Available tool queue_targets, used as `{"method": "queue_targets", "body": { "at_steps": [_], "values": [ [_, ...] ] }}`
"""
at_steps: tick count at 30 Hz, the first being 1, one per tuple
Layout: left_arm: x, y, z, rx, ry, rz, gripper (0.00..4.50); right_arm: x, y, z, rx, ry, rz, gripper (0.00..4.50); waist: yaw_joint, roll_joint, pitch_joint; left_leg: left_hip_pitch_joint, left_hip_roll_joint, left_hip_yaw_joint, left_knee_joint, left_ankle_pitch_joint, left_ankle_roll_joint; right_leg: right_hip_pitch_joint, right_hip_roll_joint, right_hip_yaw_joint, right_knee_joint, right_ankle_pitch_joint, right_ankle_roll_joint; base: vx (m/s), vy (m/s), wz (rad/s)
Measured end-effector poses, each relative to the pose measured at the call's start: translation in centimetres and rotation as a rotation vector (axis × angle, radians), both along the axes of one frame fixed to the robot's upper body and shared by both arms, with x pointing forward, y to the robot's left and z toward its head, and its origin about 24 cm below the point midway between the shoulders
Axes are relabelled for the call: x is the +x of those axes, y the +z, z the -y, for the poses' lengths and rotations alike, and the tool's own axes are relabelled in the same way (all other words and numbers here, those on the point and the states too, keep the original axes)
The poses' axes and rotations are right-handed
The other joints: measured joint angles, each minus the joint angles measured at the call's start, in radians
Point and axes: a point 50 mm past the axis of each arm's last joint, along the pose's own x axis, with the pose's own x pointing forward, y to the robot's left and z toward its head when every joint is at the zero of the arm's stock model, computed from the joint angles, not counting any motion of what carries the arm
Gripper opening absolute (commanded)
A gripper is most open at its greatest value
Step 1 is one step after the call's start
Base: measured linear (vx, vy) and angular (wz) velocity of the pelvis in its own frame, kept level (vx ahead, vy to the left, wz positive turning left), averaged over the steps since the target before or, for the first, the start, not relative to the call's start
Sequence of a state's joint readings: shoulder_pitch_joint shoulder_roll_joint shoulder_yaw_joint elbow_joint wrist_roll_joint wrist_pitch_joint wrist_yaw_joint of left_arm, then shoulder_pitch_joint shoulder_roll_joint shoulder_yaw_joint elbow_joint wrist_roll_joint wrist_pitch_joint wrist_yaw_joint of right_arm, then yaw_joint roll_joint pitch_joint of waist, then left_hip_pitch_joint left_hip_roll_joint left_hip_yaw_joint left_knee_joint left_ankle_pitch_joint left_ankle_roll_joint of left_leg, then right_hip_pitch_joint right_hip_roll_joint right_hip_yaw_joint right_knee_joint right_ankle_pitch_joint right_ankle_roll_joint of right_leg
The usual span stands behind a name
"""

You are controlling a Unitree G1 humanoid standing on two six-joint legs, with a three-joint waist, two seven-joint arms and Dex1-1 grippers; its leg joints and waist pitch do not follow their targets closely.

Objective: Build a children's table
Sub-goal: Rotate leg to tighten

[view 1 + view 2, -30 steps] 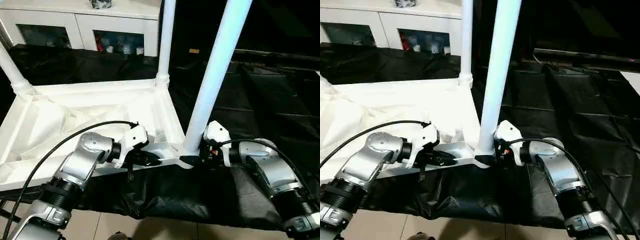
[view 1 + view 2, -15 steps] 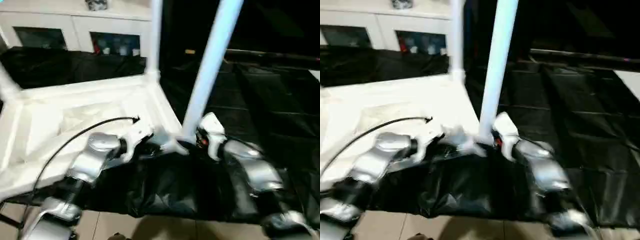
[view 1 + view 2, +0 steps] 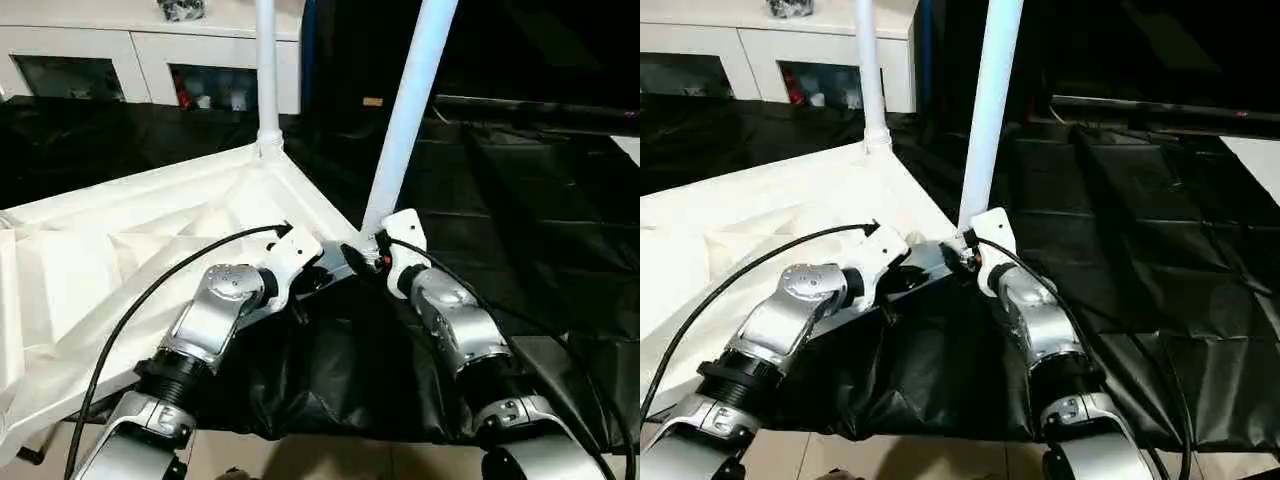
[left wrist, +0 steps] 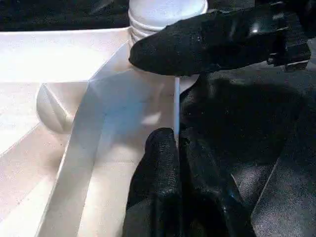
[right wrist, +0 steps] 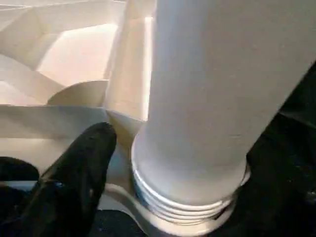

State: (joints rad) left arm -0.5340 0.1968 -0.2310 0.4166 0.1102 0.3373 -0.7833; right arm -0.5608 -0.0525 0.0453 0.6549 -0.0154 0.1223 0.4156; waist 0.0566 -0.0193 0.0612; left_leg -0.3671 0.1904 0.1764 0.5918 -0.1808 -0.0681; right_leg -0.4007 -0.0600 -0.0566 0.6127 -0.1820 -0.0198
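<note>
We see black sheeting spread over the work surface, with a white cabinet along the upper left of the frame; behind its glass doors sit small items too dim to identify. The upturned table top fills the left half, ribbed underside up. Against a second ago its near corner has swung towards centre frame, though the camera shifted too. Two legs stand upright in corner sockets, long axes running up out of frame: the far leg at upper centre, the near leg just right of it. Our left gripper pinches the thin rim beside the near socket, jaws nearly together. Our right gripper sits at the near leg's base; it stands about half open
</note>
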Motion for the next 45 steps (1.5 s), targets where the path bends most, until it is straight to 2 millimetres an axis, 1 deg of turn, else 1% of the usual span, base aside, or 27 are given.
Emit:
{"method": "queue_targets", "body": {
  "at_steps": [2, 4, 5, 7, 8, 13, 16, 19, 20, 25, 31, 40, 42, 44, 45],
  "values": [
    [-0.1, 0.1, -0.3, -0.003, -0.019, -0.005, 0.00, -0.1, 0.1, 0.4, -0.012, 0.047, 0.005, 3.88, 0.000, 0.001, 0.000, 0.000, 0.000, 0.000, -0.001, 0.000, 0.000, -0.001, 0.000, 0.000, 0.000, 0.000, 0.000, 0.000, 0.000, 0.00],
    [-0.6, 0.1, -0.9, -0.010, -0.071, -0.015, 0.00, -0.7, 0.1, 1.2, -0.048, 0.153, 0.019, 3.88, 0.001, 0.003, 0.000, -0.001, 0.000, 0.000, -0.001, 0.000, 0.000, -0.001, 0.000, 0.000, 0.000, 0.000, 0.001, 0.000, 0.000, 0.00],
    [-0.9, 0.2, -1.2, -0.014, -0.104, -0.023, 0.00, -1.1, 0.1, 1.5, -0.060, 0.205, 0.029, 3.88, 0.003, 0.005, 0.000, -0.001, 0.000, 0.000, -0.002, 0.000, 0.000, -0.001, 0.000, 0.000, 0.000, -0.001, 0.001, 0.000, 0.000, 0.00],
    [-1.3, 0.2, -1.5, -0.019, -0.146, -0.029, 0.00, -1.4, 0.2, 1.7, -0.070, 0.269, 0.038, 3.88, 0.007, 0.009, 0.000, -0.001, 0.000, 0.000, -0.002, 0.000, 0.000, -0.001, 0.001, -0.001, 0.000, -0.001, 0.001, 0.000, 0.000, 0.00],
    [-1.5, 0.3, -1.8, -0.021, -0.168, -0.032, 0.00, -1.6, 0.4, 2.2, -0.078, 0.302, 0.044, 3.88, 0.009, 0.010, 0.000, -0.002, 0.000, 0.000, -0.002, 0.000, 0.000, -0.001, 0.000, -0.001, 0.000, -0.001, 0.001, 0.000, 0.000, 0.00],
    [-2.5, 0.2, -2.7, -0.030, -0.236, -0.055, 0.00, -2.7, 0.5, 3.2, -0.092, 0.440, 0.040, 3.88, 0.012, 0.010, 0.000, -0.001, 0.000, 0.000, -0.001, 0.000, 0.000, -0.001, 0.000, -0.001, -0.001, -0.001, 0.001, 0.000, 0.000, 0.00],
    [-2.9, 0.2, -2.8, -0.038, -0.280, -0.077, 0.00, -3.6, 0.7, 3.9, -0.095, 0.527, 0.028, 3.88, 0.019, 0.010, 0.000, -0.001, 0.001, 0.000, -0.001, 0.000, 0.000, -0.001, 0.000, -0.001, 0.000, -0.001, 0.001, 0.000, 0.000, 0.00],
    [-3.3, 0.3, -3.2, -0.041, -0.324, -0.102, 0.00, -4.5, 0.8, 4.7, -0.105, 0.615, 0.003, 3.88, 0.031, 0.010, 0.000, -0.001, 0.001, 0.000, -0.001, 0.000, 0.000, -0.001, 0.000, -0.001, 0.000, -0.001, 0.001, 0.000, 0.000, 0.00],
    [-3.5, 0.3, -3.4, -0.043, -0.339, -0.113, 0.00, -4.8, 0.9, 4.8, -0.106, 0.645, -0.004, 3.63, 0.032, 0.010, 0.000, -0.001, 0.001, 0.000, -0.001, 0.000, 0.000, -0.001, 0.000, -0.001, 0.000, -0.001, 0.001, 0.000, 0.000, 0.00],
    [-3.9, 0.3, -3.9, -0.044, -0.387, -0.147, 0.00, -5.4, 1.1, 5.1, -0.097, 0.712, -0.028, 3.19, 0.035, 0.010, 0.000, -0.001, 0.001, 0.000, -0.001, 0.000, 0.000, 0.000, 0.000, -0.001, 0.000, -0.001, 0.001, 0.000, 0.000, 0.00],
    [-4.2, 0.3, -3.9, -0.041, -0.411, -0.158, 0.00, -5.8, 1.1, 5.2, -0.090, 0.732, -0.041, 2.80, 0.034, 0.009, 0.000, -0.002, 0.001, 0.000, -0.001, 0.000, 0.000, 0.000, 0.000, -0.001, 0.000, -0.002, 0.001, 0.000, 0.000, 0.00],
    [-4.1, 0.2, -3.6, -0.037, -0.392, -0.142, 0.00, -5.9, 0.9, 4.9, -0.079, 0.714, -0.050, 2.72, 0.036, 0.008, 0.000, -0.002, 0.000, 0.000, 0.000, 0.000, 0.000, 0.000, 0.000, -0.001, -0.001, -0.002, 0.002, 0.000, 0.000, 0.00],
    [-3.5, 0.0, -3.1, -0.032, -0.323, -0.110, 0.00, -5.2, 0.4, 4.6, -0.066, 0.590, -0.035, 2.72, 0.032, 0.007, -0.001, 0.000, 0.000, 0.000, 0.000, 0.000, 0.000, 0.002, 0.000, -0.001, 0.000, -0.002, 0.002, 0.000, 0.000, 0.00],
    [-2.6, -0.2, -2.5, -0.035, -0.235, -0.081, 0.00, -4.1, 0.0, 4.0, -0.048, 0.434, -0.011, 2.72, 0.027, 0.005, -0.001, 0.001, 0.000, 0.000, 0.000, 0.000, 0.000, 0.001, 0.000, -0.001, 0.000, -0.005, 0.006, 0.000, 0.000, 0.00],
    [-2.2, -0.1, -2.0, -0.033, -0.193, -0.069, 0.00, -3.5, -0.1, 3.6, -0.037, 0.353, -0.004, 2.72, 0.021, 0.004, 0.000, 0.001, 0.001, 0.000, 0.000, 0.000, 0.000, 0.001, 0.000, -0.001, 0.000, -0.005, 0.006, 0.000, 0.000, 0.00]
  ]
}}
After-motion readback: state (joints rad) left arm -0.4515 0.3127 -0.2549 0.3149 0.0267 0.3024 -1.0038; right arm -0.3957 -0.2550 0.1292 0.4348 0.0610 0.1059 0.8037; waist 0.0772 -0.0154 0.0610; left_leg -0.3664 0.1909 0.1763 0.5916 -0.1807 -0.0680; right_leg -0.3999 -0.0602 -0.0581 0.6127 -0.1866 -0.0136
